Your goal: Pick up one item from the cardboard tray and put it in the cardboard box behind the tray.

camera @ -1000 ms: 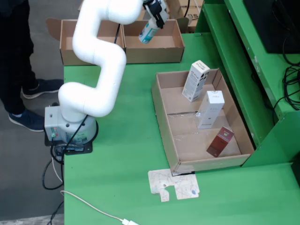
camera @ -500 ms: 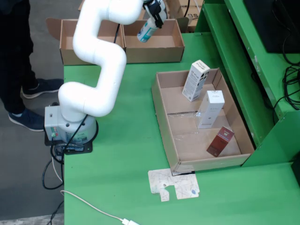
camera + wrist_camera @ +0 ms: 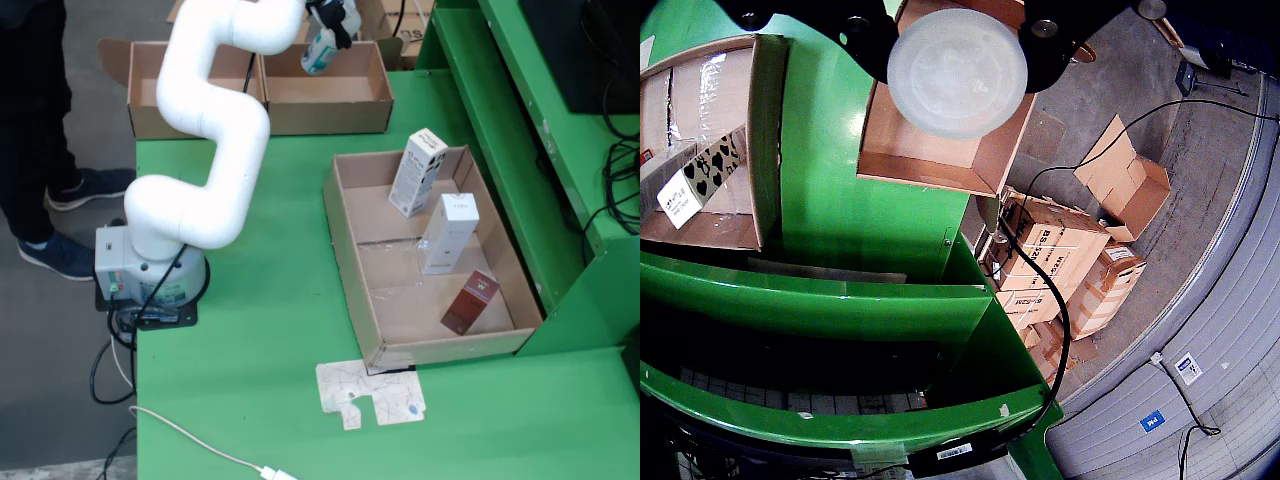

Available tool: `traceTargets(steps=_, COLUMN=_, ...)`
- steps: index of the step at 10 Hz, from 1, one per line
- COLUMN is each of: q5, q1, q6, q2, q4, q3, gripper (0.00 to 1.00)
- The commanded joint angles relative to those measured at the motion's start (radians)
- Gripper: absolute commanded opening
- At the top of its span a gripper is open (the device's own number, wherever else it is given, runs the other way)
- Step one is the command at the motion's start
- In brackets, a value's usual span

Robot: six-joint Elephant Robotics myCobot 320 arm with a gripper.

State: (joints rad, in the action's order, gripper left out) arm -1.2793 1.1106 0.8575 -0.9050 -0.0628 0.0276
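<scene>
Spanning the left half of the fixed view, white arm [image 3: 205,130] reaches to top centre. Cardboard tray [image 3: 352,262] right of centre holds three cartons. Cardboard box [image 3: 325,100] sits at the top, behind the tray. Gripper [image 3: 328,22] clamps a white bottle [image 3: 319,50] above that box; the wrist view shows its round end [image 3: 956,72].

A white bottle with pale blue print [image 3: 319,50] hangs tilted in the gripper [image 3: 328,30] above the open cardboard box [image 3: 325,103] behind the tray; in the gripper view its round whitish end [image 3: 956,72] faces the lens over that box. The cardboard tray [image 3: 345,250] on the green worktop holds three cartons: a white carton with dark print [image 3: 417,171] leaning at the far end, a plain white carton [image 3: 448,233] mid-tray, and a dark red carton [image 3: 470,301] nearest the front.
</scene>
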Motion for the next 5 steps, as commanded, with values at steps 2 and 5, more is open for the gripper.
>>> traceTargets(steps=2, q5=0.005, q1=0.013, q6=0.029, q2=0.010, q4=-0.002, q3=-0.028, gripper=0.00)
traceTargets(steps=5, q5=-0.006, q1=0.020, q6=0.050, q2=0.009, q4=0.044, q3=-0.028, gripper=0.00)
